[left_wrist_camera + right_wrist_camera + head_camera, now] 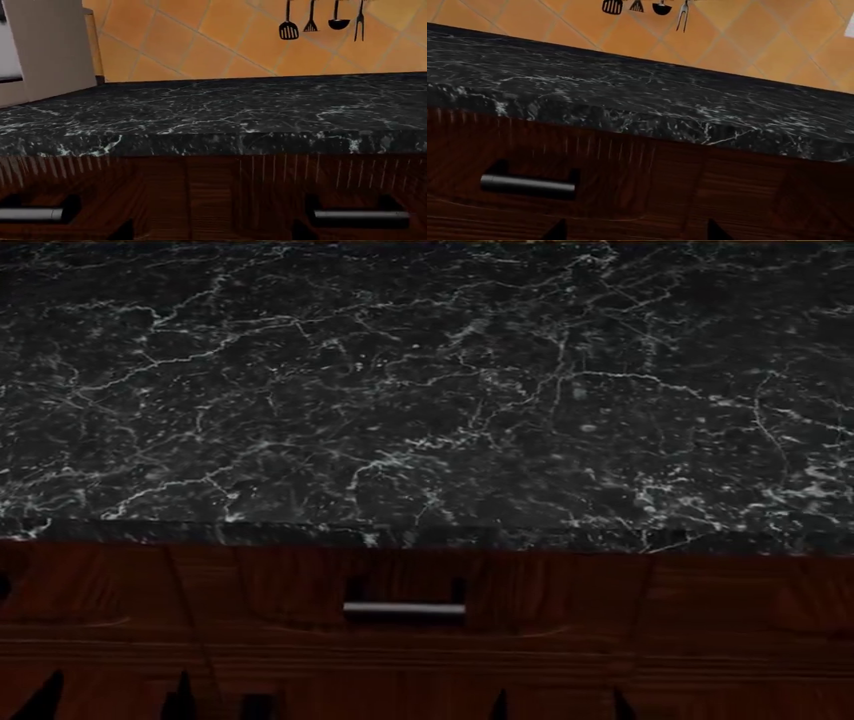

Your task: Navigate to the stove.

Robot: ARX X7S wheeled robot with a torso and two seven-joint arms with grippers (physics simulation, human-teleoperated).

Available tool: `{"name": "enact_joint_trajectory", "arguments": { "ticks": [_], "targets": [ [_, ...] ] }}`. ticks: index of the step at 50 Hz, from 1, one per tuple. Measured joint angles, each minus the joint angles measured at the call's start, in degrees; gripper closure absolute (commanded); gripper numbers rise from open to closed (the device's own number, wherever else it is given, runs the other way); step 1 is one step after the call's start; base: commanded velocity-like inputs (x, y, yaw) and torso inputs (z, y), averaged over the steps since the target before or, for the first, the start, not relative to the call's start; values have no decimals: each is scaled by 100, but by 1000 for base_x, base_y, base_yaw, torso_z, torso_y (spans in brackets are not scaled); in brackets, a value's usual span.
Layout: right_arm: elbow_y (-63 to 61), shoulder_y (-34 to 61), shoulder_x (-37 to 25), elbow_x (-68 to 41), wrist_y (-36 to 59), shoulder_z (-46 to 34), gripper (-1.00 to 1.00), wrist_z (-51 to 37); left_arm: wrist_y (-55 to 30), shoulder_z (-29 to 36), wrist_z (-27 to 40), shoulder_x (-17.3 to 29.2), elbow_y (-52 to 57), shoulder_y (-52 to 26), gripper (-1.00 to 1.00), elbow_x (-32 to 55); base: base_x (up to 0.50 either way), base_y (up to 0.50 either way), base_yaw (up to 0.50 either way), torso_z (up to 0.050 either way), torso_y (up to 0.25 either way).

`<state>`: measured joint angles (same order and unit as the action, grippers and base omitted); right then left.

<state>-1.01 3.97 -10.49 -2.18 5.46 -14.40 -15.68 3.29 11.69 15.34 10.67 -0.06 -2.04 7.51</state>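
Observation:
The stove is out of view in every frame. I face a black marble countertop point(427, 390) over dark wood drawers point(400, 640). In the head view, the dark fingertips of my left gripper point(114, 700) and right gripper point(558, 706) poke up at the bottom edge, close to the drawer fronts. In the left wrist view my left gripper point(210, 233) shows two tips spread wide with nothing between them. In the right wrist view my right gripper point(635, 233) shows the same, open and empty.
Metal drawer handles point(404, 609) point(360, 215) point(527, 185) sit under the counter edge. Black utensils point(320, 22) hang on the orange tiled wall point(200, 45) behind the counter. A tall pale grey panel point(50, 45) stands at one end of the counter.

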Motion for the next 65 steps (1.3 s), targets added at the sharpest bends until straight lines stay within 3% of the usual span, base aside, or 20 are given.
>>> {"name": "enact_joint_trajectory", "arguments": {
  "ticks": [65],
  "targets": [
    [-89,63,-165,173,165,-337,-100,-270,9,169,235,164,58,4,-100,42,-62,-498,0,0,0]
  ]
}}
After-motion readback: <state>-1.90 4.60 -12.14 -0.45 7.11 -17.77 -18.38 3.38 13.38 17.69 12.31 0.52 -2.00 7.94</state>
